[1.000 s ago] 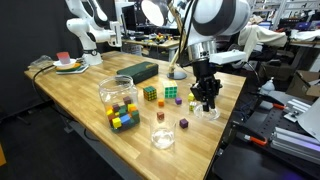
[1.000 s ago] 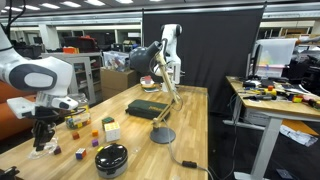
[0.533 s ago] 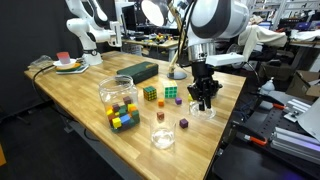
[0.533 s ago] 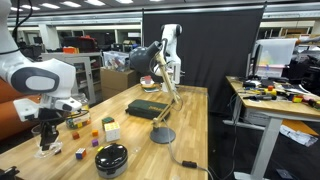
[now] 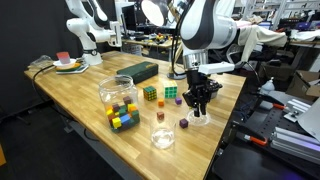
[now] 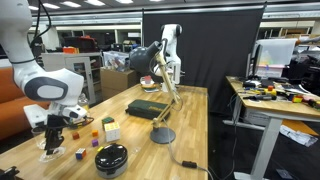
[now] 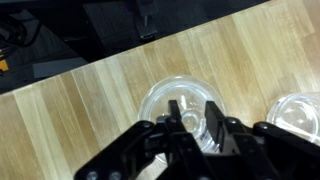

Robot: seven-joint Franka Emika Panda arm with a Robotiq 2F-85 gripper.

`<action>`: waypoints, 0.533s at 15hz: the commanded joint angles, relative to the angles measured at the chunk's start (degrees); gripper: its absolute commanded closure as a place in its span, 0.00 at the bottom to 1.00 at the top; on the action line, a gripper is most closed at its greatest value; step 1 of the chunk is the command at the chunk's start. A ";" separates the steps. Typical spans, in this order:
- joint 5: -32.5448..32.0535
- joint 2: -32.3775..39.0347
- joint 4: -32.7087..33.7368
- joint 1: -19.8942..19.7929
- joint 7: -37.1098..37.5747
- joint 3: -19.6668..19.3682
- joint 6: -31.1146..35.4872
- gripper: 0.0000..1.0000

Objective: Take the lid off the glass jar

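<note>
Reaching down at a tilt over the wooden table (image 5: 80, 95), the gripper (image 5: 202, 108) stands on the lid (image 5: 203, 120), a small round piece of clear glass that lies low, at or just above the tabletop. The glass jar (image 5: 163, 137) stands upright with its mouth open. The lid is already off it, near the jar but clearly apart from it, on the side away from the table's near edge.

In the wrist view the gripper (image 7: 197, 112) comes in from the bottom. Its two dark fingers (image 7: 178, 112) are drawn in close on either side of the raised middle of the lid (image 7: 155, 100), so the jaws stand narrow and clamped on that glass centre. The lid's outer ring spreads around them. At the edge of this view, just beside the lid, the round rim of the glass jar (image 7: 298, 115) shows.

Farther from the glass jar, across the table from the lid, stands a larger clear jar (image 5: 119, 100) holding coloured cubes. Between the glass jar and the lid's side lies a dark cube (image 5: 183, 123). Beyond it sit two puzzle cubes (image 5: 150, 94), and beyond those a black box (image 5: 137, 71).

In an exterior view, the gripper (image 6: 52, 140) hangs over the pale lid (image 6: 50, 153), with a black round dish (image 6: 111, 158) near it.
</note>
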 commanded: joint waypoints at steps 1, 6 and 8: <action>0.49 3.30 2.17 -1.92 -1.55 1.28 -0.46 0.92; 0.09 4.07 1.77 -2.39 -1.18 1.06 -0.39 0.92; 0.10 4.13 1.69 -2.69 -1.22 1.08 -0.42 0.92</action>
